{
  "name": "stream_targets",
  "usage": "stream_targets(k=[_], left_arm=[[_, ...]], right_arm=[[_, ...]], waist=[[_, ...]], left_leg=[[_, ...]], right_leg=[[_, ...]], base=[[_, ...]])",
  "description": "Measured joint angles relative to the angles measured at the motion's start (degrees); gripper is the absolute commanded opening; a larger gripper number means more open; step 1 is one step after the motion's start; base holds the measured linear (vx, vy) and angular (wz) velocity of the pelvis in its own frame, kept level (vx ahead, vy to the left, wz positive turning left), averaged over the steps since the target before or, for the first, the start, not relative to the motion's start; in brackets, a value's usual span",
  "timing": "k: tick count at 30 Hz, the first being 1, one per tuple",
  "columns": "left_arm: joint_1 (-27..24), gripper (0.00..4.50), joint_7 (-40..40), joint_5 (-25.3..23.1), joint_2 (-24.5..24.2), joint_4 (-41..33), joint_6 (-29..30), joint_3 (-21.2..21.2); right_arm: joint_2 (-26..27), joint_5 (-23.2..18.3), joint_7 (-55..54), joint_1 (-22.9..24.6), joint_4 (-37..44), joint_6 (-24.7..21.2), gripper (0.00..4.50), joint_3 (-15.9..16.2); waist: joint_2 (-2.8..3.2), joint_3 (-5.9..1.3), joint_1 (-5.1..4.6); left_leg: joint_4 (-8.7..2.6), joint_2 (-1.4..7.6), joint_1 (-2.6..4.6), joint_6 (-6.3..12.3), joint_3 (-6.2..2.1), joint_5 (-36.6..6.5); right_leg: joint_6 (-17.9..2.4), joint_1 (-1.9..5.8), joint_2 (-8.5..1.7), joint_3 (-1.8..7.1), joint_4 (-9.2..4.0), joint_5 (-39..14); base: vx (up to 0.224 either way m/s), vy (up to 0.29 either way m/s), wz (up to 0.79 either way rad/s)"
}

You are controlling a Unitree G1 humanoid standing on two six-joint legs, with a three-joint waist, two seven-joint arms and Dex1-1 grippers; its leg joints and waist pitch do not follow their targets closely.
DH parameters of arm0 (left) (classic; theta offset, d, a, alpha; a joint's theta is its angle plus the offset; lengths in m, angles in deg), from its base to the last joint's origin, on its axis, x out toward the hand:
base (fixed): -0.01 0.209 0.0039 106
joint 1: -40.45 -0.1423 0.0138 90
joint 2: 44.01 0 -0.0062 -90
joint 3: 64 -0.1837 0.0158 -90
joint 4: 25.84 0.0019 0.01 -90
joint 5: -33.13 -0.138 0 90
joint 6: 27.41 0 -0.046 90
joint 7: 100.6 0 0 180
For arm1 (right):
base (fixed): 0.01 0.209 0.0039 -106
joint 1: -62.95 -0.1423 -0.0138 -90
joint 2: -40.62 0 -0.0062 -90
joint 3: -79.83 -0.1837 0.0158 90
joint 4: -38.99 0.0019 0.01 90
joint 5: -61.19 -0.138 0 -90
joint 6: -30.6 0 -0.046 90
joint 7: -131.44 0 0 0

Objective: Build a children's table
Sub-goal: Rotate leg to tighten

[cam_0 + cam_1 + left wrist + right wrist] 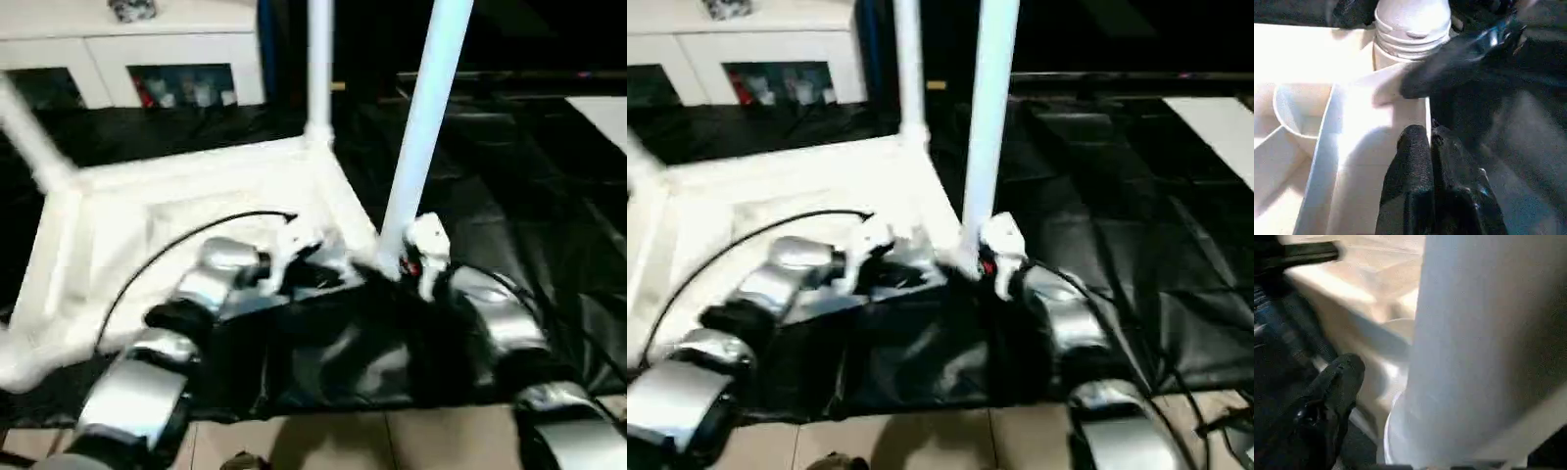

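The children's table [186, 211] lies upside down on the black mat [549, 225], filling the left and centre of my head views, its ribbed underside facing up. Its corner sockets are the only containers here. The far corner socket, upper centre of the frame, has a white leg [318, 69] standing upright in it. At the left edge another leg [29, 137] rises tilted from the far left corner. The near right corner takes a third leg [426, 117] — it leans slightly to the right as it climbs out of the top of the frame, and its ridged base sits at that corner socket [1410, 34]. In my left wrist view one round socket [1300, 115] in the ribbing stands open with nothing in it.

My left gripper [1425, 147] rests against the table's rim just beside that ridged base; its two black fingers are pressed together, pinching the rim between them. My right gripper [1334, 382] sits at the foot of the third leg, one black finger beside the tube; whether it is clenched on the leg I cannot tell.

A white glass-door cabinet [137, 64] stands across the upper left of the frame.
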Motion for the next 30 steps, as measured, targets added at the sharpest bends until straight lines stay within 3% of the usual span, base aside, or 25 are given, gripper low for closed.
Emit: stream_targets(k=[8, 9, 16, 19, 25, 30], left_arm=[[-0.40, 0.00, 9.39, 0.89, -3.08, 0.04, -0.88, -1.14], [-0.40, 0.00, 9.99, 0.91, -3.27, 0.04, -0.92, -1.15], [-0.40, 0.00, 13.87, 0.91, -4.28, 0.20, -1.56, -1.83], [-0.40, 0.00, 14.19, 0.96, -4.47, 0.20, -1.65, -1.81], [-0.40, 0.00, 12.93, 1.10, -4.08, 0.92, -1.65, -1.65], [0.74, 0.00, 2.96, -0.24, -2.19, 2.30, -0.35, -0.63]], right_arm=[[-2.81, -3.01, 15.72, 0.15, 2.35, -4.03, 4.01, 2.13], [-2.99, -3.06, 16.83, 0.11, 2.53, -4.22, 3.69, 2.48], [-4.03, -3.03, 21.74, -0.36, 2.80, -5.34, 3.17, 4.02], [-3.80, -3.07, 21.87, -0.34, 3.37, -6.26, 2.83, 4.11], [-3.02, -3.20, 20.22, 0.97, 4.93, -7.54, 2.73, 3.34], [0.56, -2.16, 5.19, 0.57, 2.20, -7.63, 2.72, -0.22]], waist=[[0.01, 0.03, 0.08], [0.02, 0.03, 0.12], [-0.01, 0.04, 0.62], [-0.02, 0.05, 0.66], [-0.01, 0.05, 0.83], [-0.02, 0.04, 0.37]], left_leg=[[0.11, 0.03, -0.01, -0.02, 0.00, -0.01], [0.11, 0.03, -0.01, -0.03, 0.00, -0.01], [0.13, 0.03, -0.01, -0.02, 0.00, 0.00], [0.16, 0.03, -0.01, -0.02, 0.00, 0.00], [0.18, 0.04, 0.03, -0.02, 0.00, 0.00], [0.18, 0.02, 0.38, -0.06, 0.01, -0.01]], right_leg=[[-0.14, 0.06, -0.02, -0.01, 0.08, 0.09], [-0.14, 0.06, -0.02, -0.01, 0.08, 0.09], [-0.14, 0.06, -0.02, -0.02, 0.09, 0.09], [-0.14, 0.06, -0.02, -0.01, 0.10, 0.09], [-0.14, 0.10, -0.03, -0.02, 0.13, 0.09], [-0.41, 0.31, -0.03, 0.05, 0.17, 0.28]], base=[[0.000, 0.000, 0.00], [0.000, 0.000, 0.00], [0.000, 0.000, 0.00], [0.000, 0.000, 0.00], [0.000, 0.000, 0.00], [0.000, 0.000, 0.00]])
